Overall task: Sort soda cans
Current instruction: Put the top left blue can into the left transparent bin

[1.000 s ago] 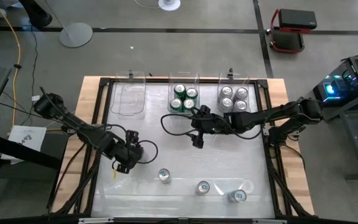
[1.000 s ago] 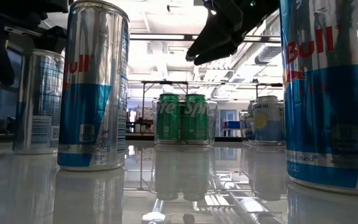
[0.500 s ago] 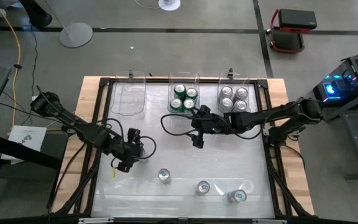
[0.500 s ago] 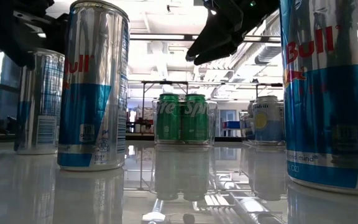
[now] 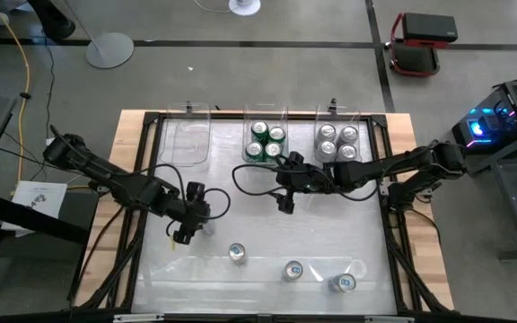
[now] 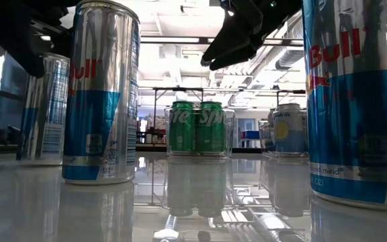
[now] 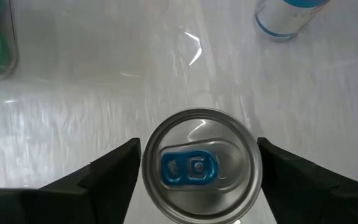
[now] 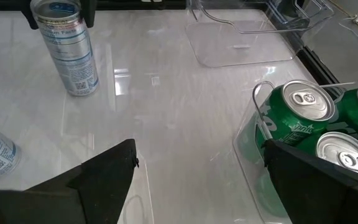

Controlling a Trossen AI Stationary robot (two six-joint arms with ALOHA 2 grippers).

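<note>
Two dark robot arms work over a glossy white surface (image 5: 267,287) scattered with soda cans. The left claw (image 5: 189,221) hangs directly above a silver can (image 7: 197,165) with a blue pull tab at the left of the surface, its two fingers (image 7: 107,171) closing on either side of the can's top and touching it. The right claw (image 5: 284,190) hovers near the middle of the surface, just in front of the middle bin, its fingers (image 8: 104,171) wide apart and holding nothing. Three clear plastic bins stand along the far edge: the left bin (image 5: 188,142) holds no cans, the middle bin (image 5: 266,117) holds four green cans (image 5: 266,142), and the right bin (image 5: 337,117) holds four silver cans (image 5: 337,144). Three more cans stand loose near the front edge: one (image 5: 237,253) left of centre, one (image 5: 293,269) in the middle and one (image 5: 342,283) to the right. In the low view, two of them show silver-and-blue Red Bull bodies (image 6: 101,94).
</note>
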